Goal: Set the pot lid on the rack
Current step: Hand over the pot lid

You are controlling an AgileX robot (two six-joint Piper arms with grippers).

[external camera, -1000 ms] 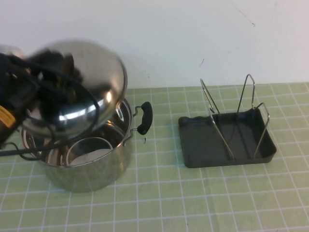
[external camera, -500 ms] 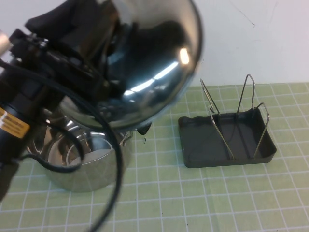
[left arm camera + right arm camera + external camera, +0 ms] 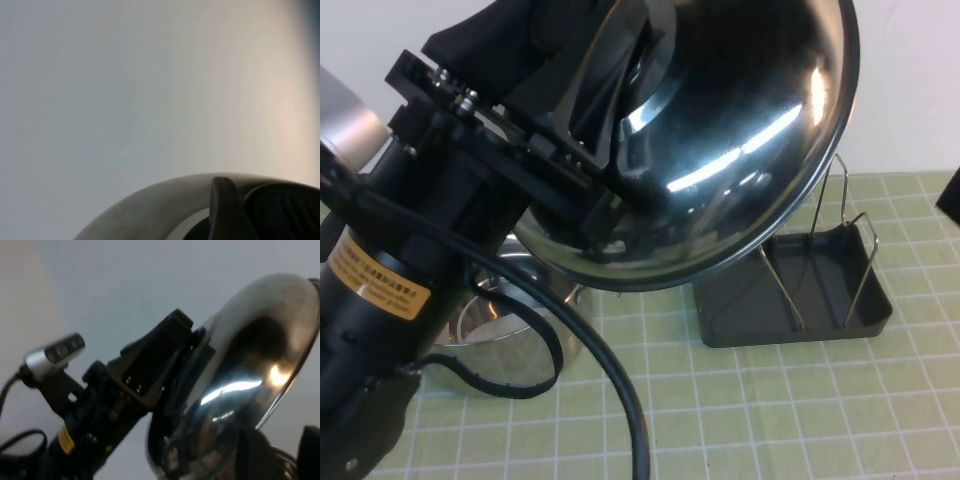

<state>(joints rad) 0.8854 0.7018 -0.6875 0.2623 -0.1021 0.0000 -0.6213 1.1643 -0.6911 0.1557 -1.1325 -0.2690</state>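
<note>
My left gripper [image 3: 616, 118] is shut on the black knob [image 3: 285, 212] of the pot lid [image 3: 730, 150]. It holds the shiny domed lid high above the table, tilted, close to the high camera. The lid hides the left part of the rack [image 3: 830, 290], a dark grey tray with wire loops [image 3: 855, 270] on the right of the table. In the left wrist view one finger [image 3: 225, 210] presses beside the knob. The lid also shows in the right wrist view [image 3: 250, 370]. My right gripper [image 3: 277, 455] is open and empty, high on the right, aimed at the lid.
The open steel pot [image 3: 510, 335] stands at the left under my left arm [image 3: 410, 260], whose black cable [image 3: 610, 390] hangs in front of it. A dark shape [image 3: 951, 195] shows at the right edge. A green grid mat [image 3: 770, 410] covers the table.
My left gripper has lifted the lid off the pot, up and to the right, until it fills the upper view and overlaps the rack's left side.
</note>
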